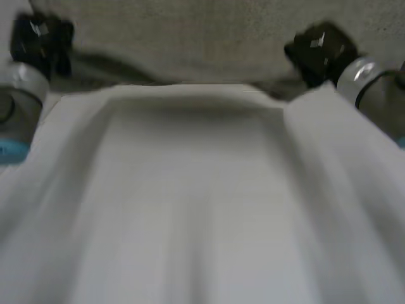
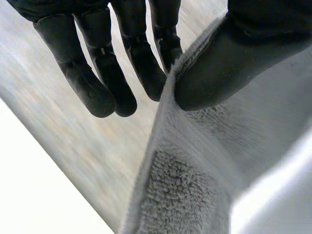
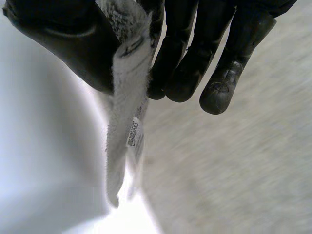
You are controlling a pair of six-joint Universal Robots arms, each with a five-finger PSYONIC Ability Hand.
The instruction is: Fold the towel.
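Observation:
A light grey towel (image 1: 202,209) hangs stretched between my two raised hands, and the white table spreads toward the camera. My left hand (image 1: 39,39) is at the towel's far left corner. There the thumb (image 2: 229,63) presses the towel's edge (image 2: 168,146) against the straight fingers (image 2: 141,58). My right hand (image 1: 319,50) is at the far right corner. Its thumb (image 3: 63,44) pinches the towel's edge (image 3: 126,97) against the fingers (image 3: 185,58), and a small label (image 3: 134,134) hangs below the pinch.
A grey surface lies beyond the hands (image 1: 190,38). The white table (image 2: 34,190) shows under the left hand. Both grey forearms (image 1: 19,101) flank the cloth.

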